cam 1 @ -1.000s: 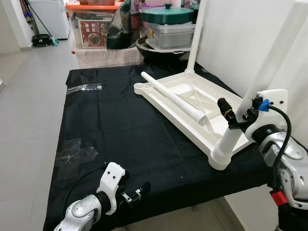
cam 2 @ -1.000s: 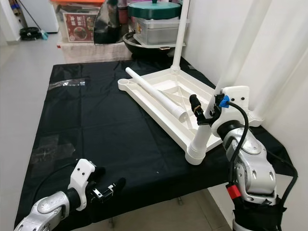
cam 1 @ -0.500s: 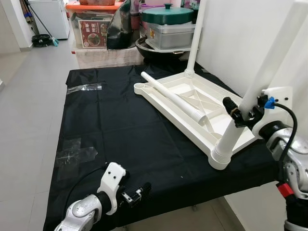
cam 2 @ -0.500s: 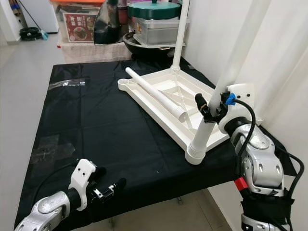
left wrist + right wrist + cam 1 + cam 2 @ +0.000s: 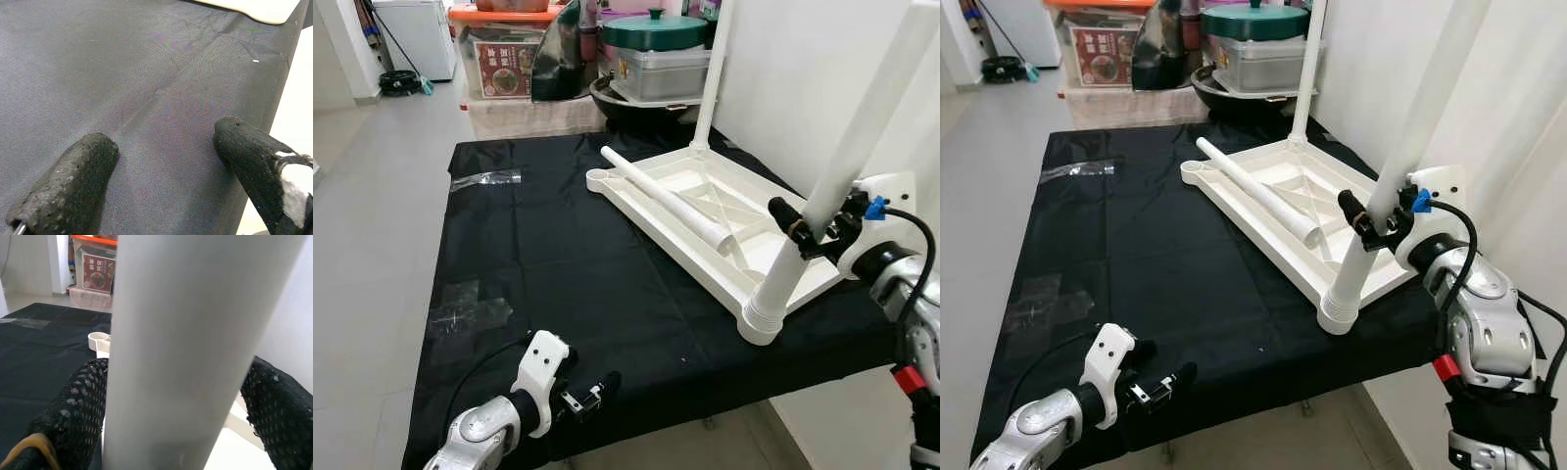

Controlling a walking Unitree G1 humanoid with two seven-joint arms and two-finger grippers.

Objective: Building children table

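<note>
Looking down from the head cameras, I see the white children's table top [image 5: 705, 211] lying upside down on a black cloth [image 5: 548, 264] that covers the work surface. One white leg [image 5: 842, 166] stands in the near corner socket, leaning up and to the right, and my right gripper [image 5: 813, 233] is open around it just above its ribbed base collar [image 5: 766, 315]. From the right wrist camera the leg fills most of the space between the two mesh-covered fingers [image 5: 80, 401], with a gap beside the right-hand one (not yet a firm hold, as far as I can judge).

A second leg [image 5: 1304, 73] stands upright in the far corner of the table top, close to the white wall [image 5: 803, 69]. A third, loose leg [image 5: 664, 199] lies diagonally across the ribbed underside, one end near the empty corner socket [image 5: 599, 178] on the left.

My left gripper [image 5: 587, 397] rests low at the near edge of the cloth, well apart from the table top. Its wrist camera shows both black fingers [image 5: 68, 181] spread apart with nothing but cloth between them.

Behind the cloth sit a storage box with an orange lid [image 5: 504, 59], a green-lidded pot [image 5: 653, 27] on a grey container, and a dark wok [image 5: 626, 98].
</note>
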